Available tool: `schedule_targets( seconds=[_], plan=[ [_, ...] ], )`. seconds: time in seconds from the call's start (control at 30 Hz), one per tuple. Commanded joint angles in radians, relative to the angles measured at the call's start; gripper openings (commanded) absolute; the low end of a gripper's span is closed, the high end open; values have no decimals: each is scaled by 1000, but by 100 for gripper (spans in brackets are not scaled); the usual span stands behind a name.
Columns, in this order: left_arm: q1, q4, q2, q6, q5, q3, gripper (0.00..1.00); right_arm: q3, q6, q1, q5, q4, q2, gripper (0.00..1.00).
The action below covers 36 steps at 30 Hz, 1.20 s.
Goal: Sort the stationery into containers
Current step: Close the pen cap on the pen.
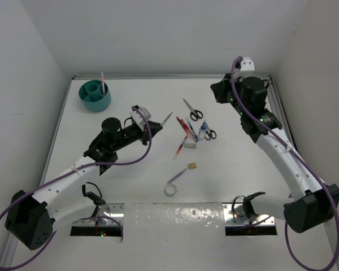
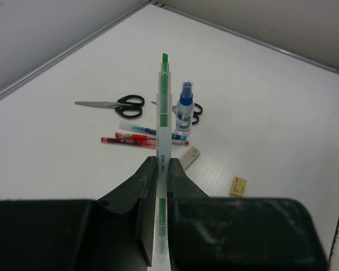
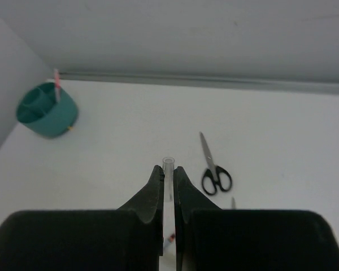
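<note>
Green-tipped pen (image 2: 164, 113) btwn left pincer (image 2: 162, 165) jaws; clear pen (image 3: 168, 192) cap in right pincer (image 3: 168, 169)

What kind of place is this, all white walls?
Probably a robot test bench in a lab: a white table boxed in by plain walls, two arms bolted at its near edge, stationery and a teal cup set out.

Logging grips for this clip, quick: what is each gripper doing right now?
Left gripper: fingers closed on a green-tipped pen.
Right gripper: fingers closed on a small clear pen cap.
</note>
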Motion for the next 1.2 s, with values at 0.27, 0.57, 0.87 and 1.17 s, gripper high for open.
schedule_targets(
  seconds=[0.27,0.57,0.87,1.17],
  plan=[
    [-22,164,-51,-268,23,42,0,-45,156,313,-63,458,-52,0],
    [-22,323,-67,-460,-9,-14,0,-5,98,409,-72,542,-4,0],
    [-14,408,-79,-520,-39,-47,0,-4,84,434,-43,556,16,0],
    [-16,411,-88,-514,-46,-55,0,-18,82,442,-23,545,16,0]
  ],
)
